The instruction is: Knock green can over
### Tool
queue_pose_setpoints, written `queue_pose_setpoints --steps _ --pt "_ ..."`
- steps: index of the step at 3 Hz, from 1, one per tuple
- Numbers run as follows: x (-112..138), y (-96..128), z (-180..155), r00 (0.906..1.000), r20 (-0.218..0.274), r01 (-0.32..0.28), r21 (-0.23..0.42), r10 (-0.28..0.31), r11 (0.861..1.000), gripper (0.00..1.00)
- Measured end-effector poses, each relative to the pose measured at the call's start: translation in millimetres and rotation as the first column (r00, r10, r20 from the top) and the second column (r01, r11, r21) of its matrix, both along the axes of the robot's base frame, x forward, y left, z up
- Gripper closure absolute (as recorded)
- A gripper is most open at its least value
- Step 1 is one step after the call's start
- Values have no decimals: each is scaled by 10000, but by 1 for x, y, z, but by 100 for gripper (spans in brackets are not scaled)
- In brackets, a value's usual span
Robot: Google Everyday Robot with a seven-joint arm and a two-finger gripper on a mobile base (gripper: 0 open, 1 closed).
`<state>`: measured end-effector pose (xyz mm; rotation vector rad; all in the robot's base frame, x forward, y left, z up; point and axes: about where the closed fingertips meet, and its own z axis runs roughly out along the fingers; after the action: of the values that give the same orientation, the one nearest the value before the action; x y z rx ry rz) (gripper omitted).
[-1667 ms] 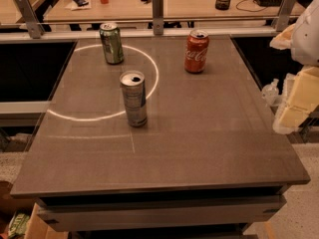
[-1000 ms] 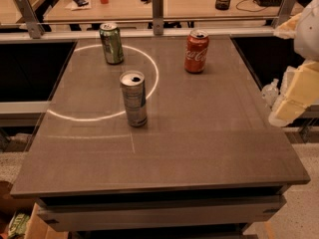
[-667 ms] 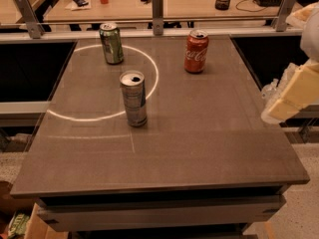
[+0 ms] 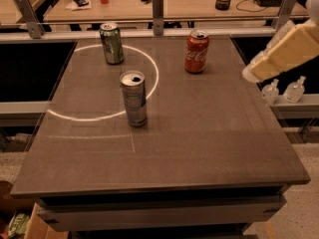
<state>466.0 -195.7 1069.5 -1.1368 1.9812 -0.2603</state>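
The green can [image 4: 111,44] is found upright at the far left of the tabletop [image 4: 209,143], on the far arc of a white ring [image 4: 75,116] marked there. It is untouched, and nothing of the task is judged done. Nearer the front and slightly to the right, a taller slim silver can [image 4: 134,98] is seen standing at the ring's near side. A red cola can [image 4: 197,51] is placed upright at the far centre-right, well apart from both.

The step in hand is judged to be the approach. The pincer [image 4: 255,69] is held in the air at the right of the view, over the tabletop's right border and well apart from the green can. Whether it is apart or together cannot be told. The pale arm [image 4: 294,44] is angled down and leftward from the upper right corner.

For the next move a long leftward traverse is called for, kept clear of the red cola can. A sideways push against the green can's upper wall would then be needed.
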Motion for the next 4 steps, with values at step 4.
queue_pose_setpoints --steps 4 --pt "164 57 9 9790 1881 -1445 3657 790 9194 0"
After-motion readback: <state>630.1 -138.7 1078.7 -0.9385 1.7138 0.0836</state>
